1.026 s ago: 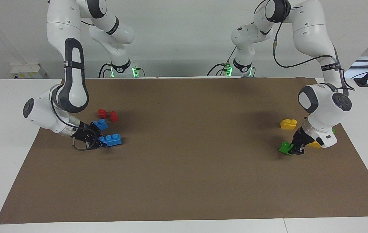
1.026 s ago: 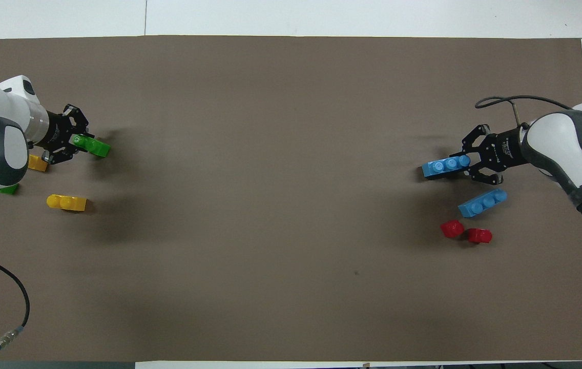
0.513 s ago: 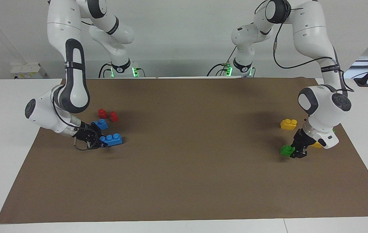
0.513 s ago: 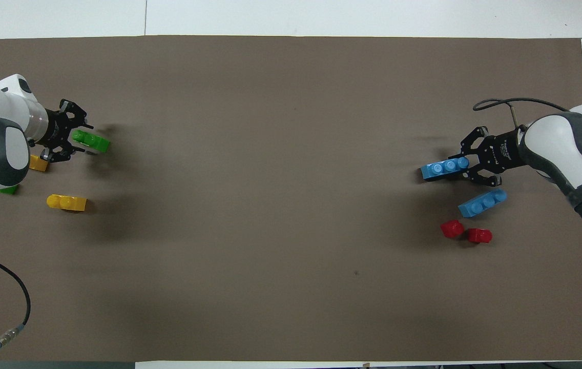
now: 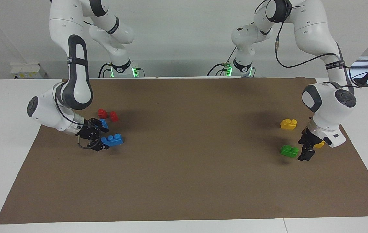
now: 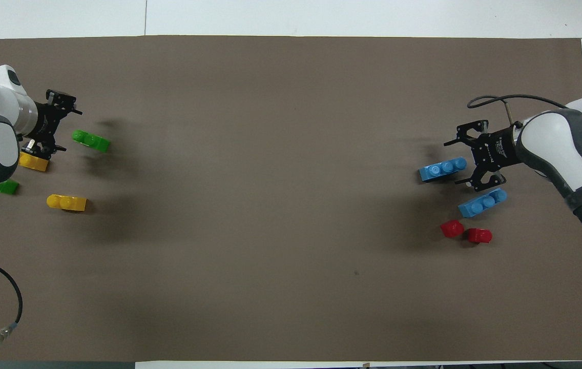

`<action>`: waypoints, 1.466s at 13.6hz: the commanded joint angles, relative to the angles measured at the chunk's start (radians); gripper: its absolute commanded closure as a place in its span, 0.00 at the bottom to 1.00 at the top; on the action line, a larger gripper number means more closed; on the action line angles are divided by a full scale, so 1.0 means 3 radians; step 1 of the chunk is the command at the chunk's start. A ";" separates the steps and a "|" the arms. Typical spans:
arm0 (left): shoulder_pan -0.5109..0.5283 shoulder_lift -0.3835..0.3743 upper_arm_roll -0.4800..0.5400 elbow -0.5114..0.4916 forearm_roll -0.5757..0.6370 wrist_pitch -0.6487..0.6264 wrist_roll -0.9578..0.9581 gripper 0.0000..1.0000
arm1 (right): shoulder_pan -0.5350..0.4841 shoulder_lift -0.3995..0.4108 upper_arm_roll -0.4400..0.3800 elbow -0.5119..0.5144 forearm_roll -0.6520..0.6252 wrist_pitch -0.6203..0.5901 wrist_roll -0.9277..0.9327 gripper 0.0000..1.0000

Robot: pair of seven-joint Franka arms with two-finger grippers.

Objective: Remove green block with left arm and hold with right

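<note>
Green block lies studs-up, long axis along the table's length; left gripper spread beside it.

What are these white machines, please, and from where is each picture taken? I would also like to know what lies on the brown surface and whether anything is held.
These are two robot arms, each ending in a two-finger gripper. One picture faces them from across the table; the other looks down from above the table. Toy bricks lie on the brown mat. The left gripper is open beside the green block, which rests on the mat, not gripped. Two yellow bricks and a second green brick lie near it. The right gripper is at one end of a blue brick; whether it grips it is unclear. Another blue brick and two red pieces lie nearby.
</note>
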 commanded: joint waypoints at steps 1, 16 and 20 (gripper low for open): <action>-0.0042 -0.0194 -0.0055 0.0240 0.0090 -0.0464 0.0324 0.00 | 0.0084 -0.0382 0.0007 0.0108 -0.0349 -0.0314 0.0094 0.00; -0.0175 -0.1334 -0.0244 0.0199 -0.0134 -0.2015 0.2723 0.00 | 0.0176 -0.1365 0.0170 0.0416 -0.1583 -0.1128 -0.2851 0.00; -0.0165 -0.1421 -0.0239 0.0199 -0.0242 -0.2143 0.3218 0.00 | 0.0171 -0.1339 0.0170 0.0431 -0.1614 -0.1031 -0.3056 0.00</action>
